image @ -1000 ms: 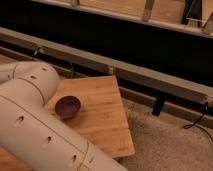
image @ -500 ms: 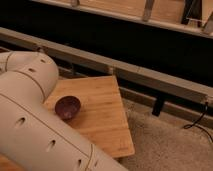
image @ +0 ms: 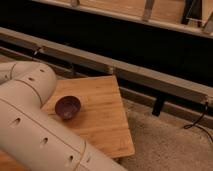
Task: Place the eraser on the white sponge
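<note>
A: Gripper status?
B: The gripper is out of frame. Only the arm (image: pixel 30 120) shows, a pale jointed tube filling the area left of and in front of the bowl (image: pixel 67 106). Fingers are pressed together; can't tell if they hold anything.
A: Eraser? Sponge?
B: Neither is in view. Can't place them.
A: What is visible?
B: The bowl: dark, round, upright on the wooden bench (image: pixel 105 117), just right of the arm's elbow. It looks apart from the arm, but the gap is small.
A: Rest of the bench?
B: Bare wood runs right of the bowl and toward the camera. The arm covers the part left of the bowl.
A: Surroundings?
B: A grey rail (image: pixel 125 70) runs diagonally behind the bowl. Speckled floor (image: pixel 170 147) lies right of the bowl, past the bench edge. A dark cable (image: pixel 196 123) lies on it, well right of the bowl.
</note>
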Motion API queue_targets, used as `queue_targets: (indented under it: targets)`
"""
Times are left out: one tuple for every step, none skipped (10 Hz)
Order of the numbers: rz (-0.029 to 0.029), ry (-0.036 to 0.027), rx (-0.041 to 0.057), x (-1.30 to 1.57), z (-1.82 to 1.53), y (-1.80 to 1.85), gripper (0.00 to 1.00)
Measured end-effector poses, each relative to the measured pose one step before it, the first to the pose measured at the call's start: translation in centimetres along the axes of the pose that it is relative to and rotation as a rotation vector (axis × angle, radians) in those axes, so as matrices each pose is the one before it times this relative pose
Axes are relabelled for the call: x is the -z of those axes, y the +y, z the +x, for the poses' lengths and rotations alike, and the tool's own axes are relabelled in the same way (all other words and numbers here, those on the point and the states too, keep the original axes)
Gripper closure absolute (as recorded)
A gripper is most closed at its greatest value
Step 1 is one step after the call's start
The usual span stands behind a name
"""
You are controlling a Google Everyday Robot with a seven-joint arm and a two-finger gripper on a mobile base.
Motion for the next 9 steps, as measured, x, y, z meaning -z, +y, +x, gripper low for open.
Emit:
queue_targets:
  targets:
    - [0.004,0.01008,-0.00359,-1.064,-0.097,-0.583,1.0]
    - [0.01011,0.02121,-0.00928,-1.695,-0.039,-1.282,1.0]
    - [0.00557,0.0166,-0.00662,-1.144,0.088,-0.823,1.0]
    - [0.00286,0.01361,-0.00307,-1.143,0.064,-0.711,1.0]
    - [-0.00429,0.01305,-0.00146,-1.134,0.09,-0.567,1.0]
    - [-0.01145,0.00935,-0.00076,-0.829,0.107,-0.298,1.0]
    - [-0.0336,0.0116,-0.00169,-1.167,0.182,-0.239,1.0]
    - [-0.04322,0.01033,-0.00182,-0.9,0.251,0.012,1.0]
    - [-0.04059,0.00215,-0.00167,-0.571,0.062,0.068,1.0]
